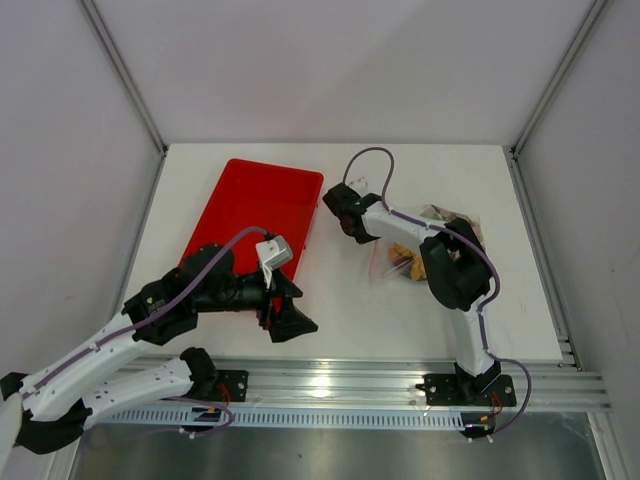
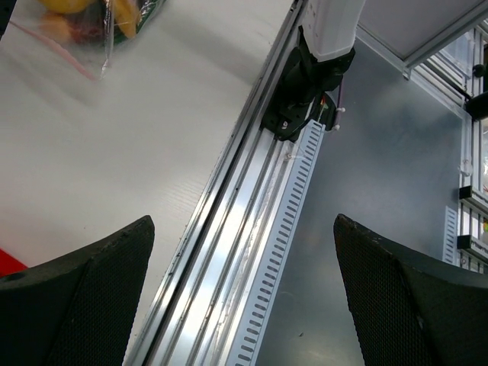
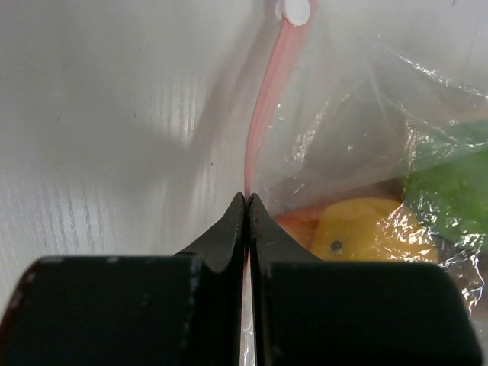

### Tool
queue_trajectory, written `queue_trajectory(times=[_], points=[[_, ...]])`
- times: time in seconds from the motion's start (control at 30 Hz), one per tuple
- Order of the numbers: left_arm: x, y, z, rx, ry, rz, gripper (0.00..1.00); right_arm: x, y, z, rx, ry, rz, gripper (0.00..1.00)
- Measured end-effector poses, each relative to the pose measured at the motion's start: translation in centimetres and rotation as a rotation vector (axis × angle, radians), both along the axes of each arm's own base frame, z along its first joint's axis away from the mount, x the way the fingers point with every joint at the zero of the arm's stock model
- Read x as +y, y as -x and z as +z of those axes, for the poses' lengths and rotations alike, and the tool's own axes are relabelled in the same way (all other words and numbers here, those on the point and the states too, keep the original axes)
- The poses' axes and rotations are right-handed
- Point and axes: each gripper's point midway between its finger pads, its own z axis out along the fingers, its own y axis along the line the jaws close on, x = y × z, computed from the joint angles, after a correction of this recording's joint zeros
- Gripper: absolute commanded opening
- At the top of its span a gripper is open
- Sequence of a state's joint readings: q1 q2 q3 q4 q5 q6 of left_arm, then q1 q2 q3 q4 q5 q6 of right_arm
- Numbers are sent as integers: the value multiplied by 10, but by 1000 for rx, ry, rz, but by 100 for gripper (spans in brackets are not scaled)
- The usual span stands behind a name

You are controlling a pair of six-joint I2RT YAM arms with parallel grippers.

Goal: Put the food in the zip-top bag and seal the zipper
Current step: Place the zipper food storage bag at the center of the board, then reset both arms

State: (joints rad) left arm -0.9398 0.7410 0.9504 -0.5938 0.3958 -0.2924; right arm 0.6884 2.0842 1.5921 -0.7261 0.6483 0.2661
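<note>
The bag (image 1: pixel 398 262) lies on the table (image 1: pixel 350 320) right of centre, partly under the right arm's forearm and well apart from the red tray (image 1: pixel 255 200) on the left. The food is inside it. Through the clear plastic I can make out a yellow mango (image 3: pixel 374 229), a green lime (image 3: pixel 450 179) beside it, and something orange (image 3: pixel 293 223) close against the zipper side.

The right gripper (image 3: pixel 248 200) has its fingers pressed together on the zipper (image 3: pixel 267 107). The pink strip runs out from between the tips and up to a small white tab (image 3: pixel 296 9) at the far end. Whether the strip is sealed along its length I cannot tell.

The left gripper (image 2: pixel 242 229) holds nothing. Its fingers stand spread wide over the near edge of the table, by the metal rail (image 2: pixel 229 259) and close to the tray's near corner. From its wrist camera the bag shows only as a blurred corner, with food colours inside.
</note>
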Motion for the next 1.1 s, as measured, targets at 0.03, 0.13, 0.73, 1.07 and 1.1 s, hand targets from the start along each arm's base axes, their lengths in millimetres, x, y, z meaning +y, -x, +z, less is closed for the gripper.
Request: queue_trajectory(times=[0.03,0.13,0.73,1.07,1.1], points=[[0,0,-2,4,-3,5,99,1,0,-1,-2,-6,-6,3],[2,-3,-7,9,-14,24,99,3,-3,-1,-18,-27,-18,20],[5,-16,-19,42,-28,120,100,9,-3,74,-155,-179,-20,93],[8,-44,-34,111,-51,243,100,-31,32,105,-210,-258,-57,99],[9,-49,-35,119,-50,266,100,-37,36,103,-204,-255,-65,99]])
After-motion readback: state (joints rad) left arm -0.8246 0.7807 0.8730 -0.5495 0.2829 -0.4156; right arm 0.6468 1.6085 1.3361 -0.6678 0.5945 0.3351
